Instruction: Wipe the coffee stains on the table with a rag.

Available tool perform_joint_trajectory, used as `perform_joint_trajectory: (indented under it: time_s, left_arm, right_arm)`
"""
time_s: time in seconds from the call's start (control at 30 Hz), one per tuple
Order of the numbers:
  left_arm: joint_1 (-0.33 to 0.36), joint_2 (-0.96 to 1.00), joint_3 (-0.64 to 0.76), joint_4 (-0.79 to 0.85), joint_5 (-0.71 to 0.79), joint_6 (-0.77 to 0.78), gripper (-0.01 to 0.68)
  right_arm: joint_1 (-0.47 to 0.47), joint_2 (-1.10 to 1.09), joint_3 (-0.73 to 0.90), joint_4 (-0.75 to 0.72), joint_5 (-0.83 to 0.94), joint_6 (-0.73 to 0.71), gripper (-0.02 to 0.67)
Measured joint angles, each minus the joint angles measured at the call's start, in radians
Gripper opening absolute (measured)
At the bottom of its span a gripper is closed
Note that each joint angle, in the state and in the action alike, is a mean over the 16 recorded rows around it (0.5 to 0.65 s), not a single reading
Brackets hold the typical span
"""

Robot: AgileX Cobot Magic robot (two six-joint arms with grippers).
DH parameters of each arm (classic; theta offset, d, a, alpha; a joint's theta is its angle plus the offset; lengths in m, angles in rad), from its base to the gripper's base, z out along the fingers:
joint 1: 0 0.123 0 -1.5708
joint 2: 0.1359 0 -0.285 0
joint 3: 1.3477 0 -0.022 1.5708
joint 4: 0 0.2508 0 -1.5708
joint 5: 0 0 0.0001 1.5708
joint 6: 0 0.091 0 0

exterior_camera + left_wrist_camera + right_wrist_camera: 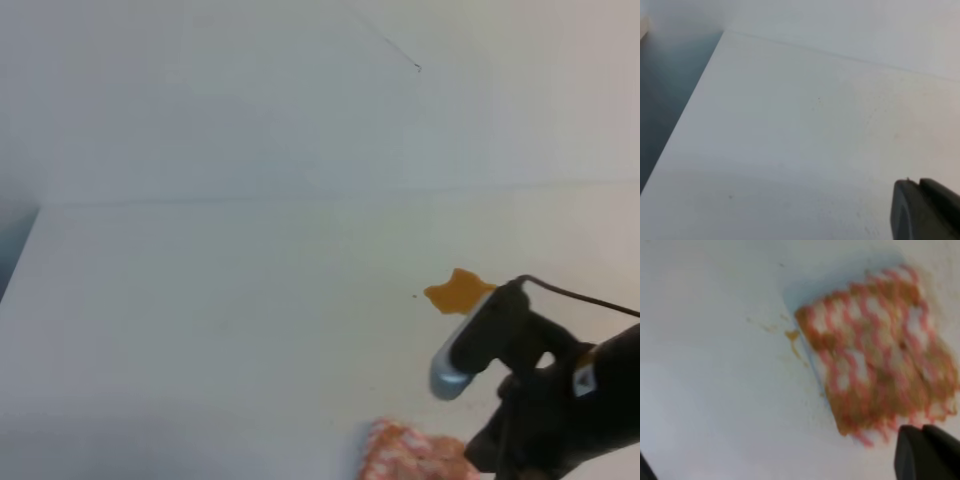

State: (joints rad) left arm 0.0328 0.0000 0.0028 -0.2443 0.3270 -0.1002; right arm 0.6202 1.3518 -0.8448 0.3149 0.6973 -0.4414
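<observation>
An amber coffee stain (458, 292) with a lobed outline lies on the white table (200, 300), right of centre. The pink-orange and white rag (410, 452) lies flat at the front edge of the high view, below the stain. In the right wrist view the rag (880, 355) is blurred, with thin brown smears (792, 337) beside its left edge. My right gripper (921, 429) is shut, its tips at the rag's near edge; whether it pinches cloth is unclear. My right arm (545, 400) covers the gripper from above. My left gripper (917, 182) is shut over bare table.
The table's left edge (695, 95) drops to a dark floor. A seam (300, 197) runs across where the table meets the white back wall. A cable (585, 295) trails off the right arm.
</observation>
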Motion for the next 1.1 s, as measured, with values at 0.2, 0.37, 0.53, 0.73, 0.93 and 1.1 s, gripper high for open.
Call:
perform_joint_trajectory:
  time_s: [0.2,0.37,0.53,0.73,0.93,1.1]
  left_arm:
    - [0.000,0.000,0.000,0.000,0.000,0.000,-0.001]
    - [0.000,0.000,-0.003,0.000,0.001,0.000,-0.001]
    - [0.000,0.000,-0.003,0.000,0.001,0.000,-0.001]
    - [0.000,-0.003,0.003,0.000,-0.001,0.000,-0.001]
    - [0.000,-0.003,0.003,0.000,-0.001,0.000,-0.001]
    - [0.000,-0.003,0.003,0.000,-0.001,0.000,-0.001]
  right_arm:
    - [0.111,0.152,-0.072,-0.037,-0.037,-0.048,0.064]
    - [0.141,0.270,-0.143,-0.045,-0.032,-0.091,0.150]
    - [0.143,0.377,-0.194,-0.058,-0.006,-0.125,0.235]
    - [0.143,0.475,-0.213,-0.090,-0.019,-0.155,0.285]
    - [0.143,0.536,-0.215,-0.137,-0.052,-0.165,0.266]
    - [0.142,0.561,-0.218,-0.175,-0.095,-0.165,0.195]
